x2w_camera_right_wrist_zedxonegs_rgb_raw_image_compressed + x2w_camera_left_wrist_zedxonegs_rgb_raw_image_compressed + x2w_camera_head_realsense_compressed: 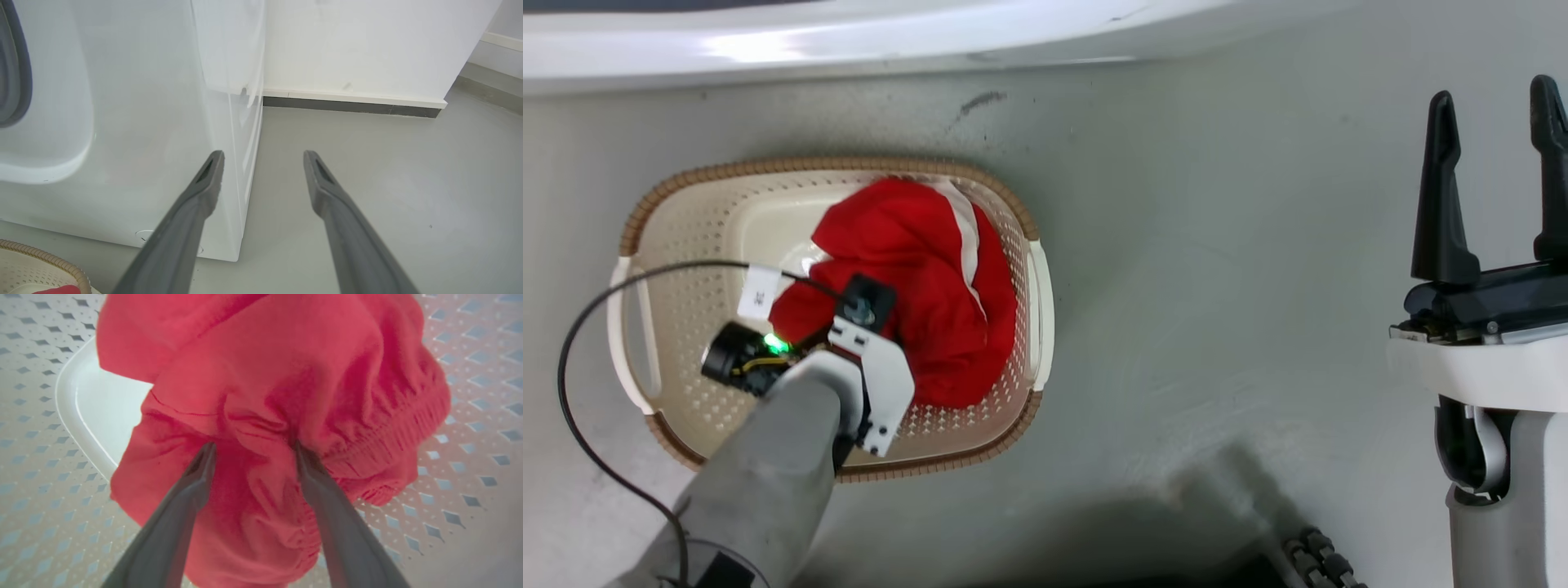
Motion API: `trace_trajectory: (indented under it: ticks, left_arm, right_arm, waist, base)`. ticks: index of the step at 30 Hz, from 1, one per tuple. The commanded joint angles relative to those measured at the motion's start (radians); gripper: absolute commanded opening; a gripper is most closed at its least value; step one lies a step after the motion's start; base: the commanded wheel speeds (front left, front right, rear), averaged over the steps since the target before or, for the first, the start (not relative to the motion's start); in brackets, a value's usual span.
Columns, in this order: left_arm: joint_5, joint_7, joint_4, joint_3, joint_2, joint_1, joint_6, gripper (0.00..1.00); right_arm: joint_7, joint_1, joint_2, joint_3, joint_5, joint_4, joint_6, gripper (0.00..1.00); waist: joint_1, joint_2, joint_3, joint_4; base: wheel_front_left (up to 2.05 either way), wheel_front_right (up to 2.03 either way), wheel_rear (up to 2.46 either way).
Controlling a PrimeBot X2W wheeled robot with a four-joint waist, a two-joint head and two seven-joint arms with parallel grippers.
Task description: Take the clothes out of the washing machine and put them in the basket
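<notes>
The left fingers (179, 506), spread apart, poke the red clothes (923, 269) in the basket (686, 175); far beside it, the right fingers (1441, 204) gape empty.

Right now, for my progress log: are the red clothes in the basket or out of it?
In. The clothes lie bunched inside the basket, within its rim; the left pincer, open, has its tips against the fabric.

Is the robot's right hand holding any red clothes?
No, the right gripper is open and empty beside the washing machine.
</notes>
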Motion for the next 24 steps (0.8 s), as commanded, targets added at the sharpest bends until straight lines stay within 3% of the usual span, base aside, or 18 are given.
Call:
trace_trajectory:
  ticks: [1,15,24]
  left_arm:
    - [-0.011,-0.014,0.005,0.003,-0.007,0.025,-0.001,1.0]
    - [-0.043,-0.199,-0.018,0.018,-0.051,0.175,0.009,1.0]
    - [-0.028,-0.203,-0.338,0.159,0.014,0.319,0.104,1.0]
  right_arm:
    - [-0.002,0.007,0.001,0.002,0.003,0.006,-0.001,1.0]
    - [-0.002,0.13,0.001,0.022,-0.024,0.056,-0.001,1.0]
    - [-0.002,0.214,0.001,0.022,-0.033,0.075,-0.001,1.0]
  waist:
    - [-0.0001,0.0,-0.046,0.002]
    - [-0.0001,0.0,-0.335,0.059]
    - [-0.0001,0.0,-0.49,0.097]
  base:
    - [0.0,0.0,0.0]
    - [0.0,0.0,0.0]
    - [0.0,0.0,0.0]
